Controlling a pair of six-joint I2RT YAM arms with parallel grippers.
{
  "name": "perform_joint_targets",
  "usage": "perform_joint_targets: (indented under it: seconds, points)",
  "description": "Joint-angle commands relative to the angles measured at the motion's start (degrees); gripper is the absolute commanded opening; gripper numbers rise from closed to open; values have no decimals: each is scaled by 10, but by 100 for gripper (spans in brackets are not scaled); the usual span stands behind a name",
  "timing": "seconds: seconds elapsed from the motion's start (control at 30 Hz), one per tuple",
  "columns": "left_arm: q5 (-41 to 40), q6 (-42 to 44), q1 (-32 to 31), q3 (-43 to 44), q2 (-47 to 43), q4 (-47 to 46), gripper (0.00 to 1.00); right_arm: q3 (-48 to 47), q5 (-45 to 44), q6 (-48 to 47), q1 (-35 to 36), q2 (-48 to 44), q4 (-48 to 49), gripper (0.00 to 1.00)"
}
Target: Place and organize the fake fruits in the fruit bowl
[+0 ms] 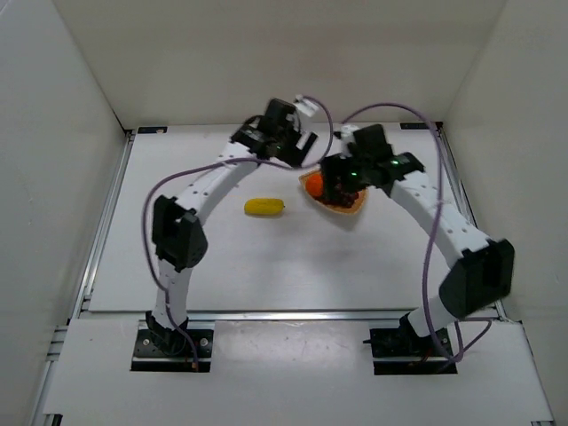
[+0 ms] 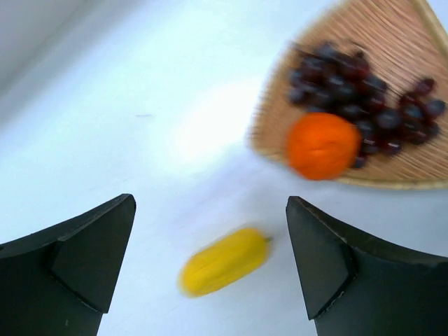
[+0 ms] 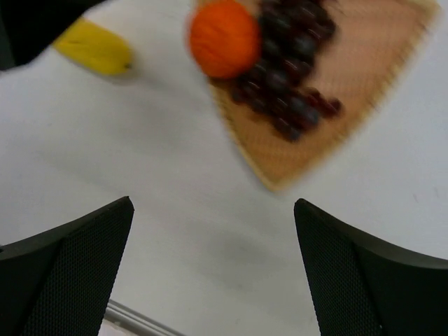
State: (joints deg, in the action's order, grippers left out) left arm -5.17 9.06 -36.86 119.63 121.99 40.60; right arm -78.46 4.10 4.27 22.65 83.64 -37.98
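On the far half of the white table (image 1: 222,266) you have the fruit bowl (image 2: 392,35), a tan woven piece shaped like a rounded fan, lying flat. Two of the fake fruits are inside it. The dark grape bunch (image 2: 357,91) is spread across the weave, and the orange ball (image 2: 322,145) sits against the grapes at the bowl's rim, on the side facing the lemon. The yellow lemon piece (image 1: 264,207) is outside the bowl, on the bare table to its left in the overhead view, near it but not touching. Your left gripper (image 2: 210,203) has its jaws spread wide with nothing between them. Its wrist camera, somewhat blurred, shows the lemon on the table in the gap between the two black fingers (image 2: 84,266), with the bowl off to the upper right. In the overhead view this gripper is just beyond the bowl's far-left side. Your right gripper (image 3: 213,204) is also spread wide and grips nothing. Only bare table shows between its fingers, with the pointed end of the bowl just above that gap. From overhead, the right wrist hangs over the bowl and hides much of it.
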Motion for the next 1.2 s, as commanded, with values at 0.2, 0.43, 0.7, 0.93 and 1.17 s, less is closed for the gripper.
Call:
perform_joint_targets:
  seconds: [0.2, 0.43, 0.7, 0.93, 1.17]
  points:
    - [-64, -37, 187, -169, -219, 35, 100, -356, -168, -147, 232, 379, -26, 99]
    - [-49, -37, 285, -276, -292, 54, 100, -430, -157, -151, 258, 488, 10, 99]
    - [-12, -56, 323, -309, -293, 64, 100, -396, -102, -118, 258, 536, 24, 98]
    - [0, -69, 323, -309, -275, 75, 100, -399, -90, -66, 258, 526, -5, 9]
    - [0, -74, 323, -324, -270, 80, 100, -346, -90, 69, 211, 330, 54, 0]
